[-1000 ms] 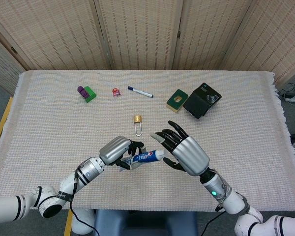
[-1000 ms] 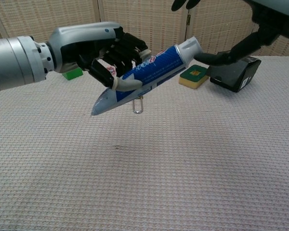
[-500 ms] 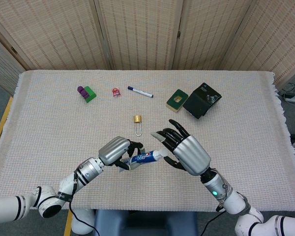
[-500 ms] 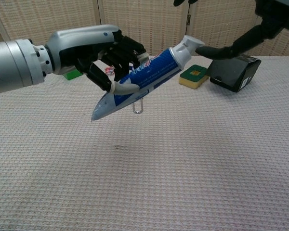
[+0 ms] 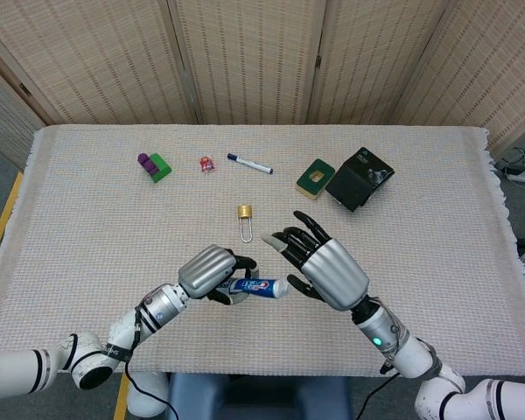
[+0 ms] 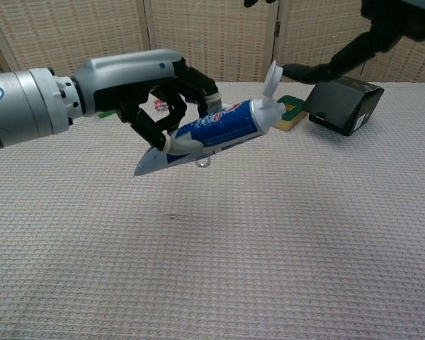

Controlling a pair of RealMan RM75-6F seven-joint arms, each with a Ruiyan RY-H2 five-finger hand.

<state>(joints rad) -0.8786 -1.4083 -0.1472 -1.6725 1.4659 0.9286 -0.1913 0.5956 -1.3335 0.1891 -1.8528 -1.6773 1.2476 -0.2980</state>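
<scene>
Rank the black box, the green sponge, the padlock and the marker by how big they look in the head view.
Largest to smallest:
1. black box
2. green sponge
3. marker and padlock look about alike; I would not rank them.

Silver shells are covering the backs of the left hand [image 5: 212, 273] and the right hand [image 5: 319, 267], with black fingers showing pale tips. White arms with black bands are running to metal wrists; a green light is glowing on the right wrist, and a black cable is looping beside the left.
</scene>
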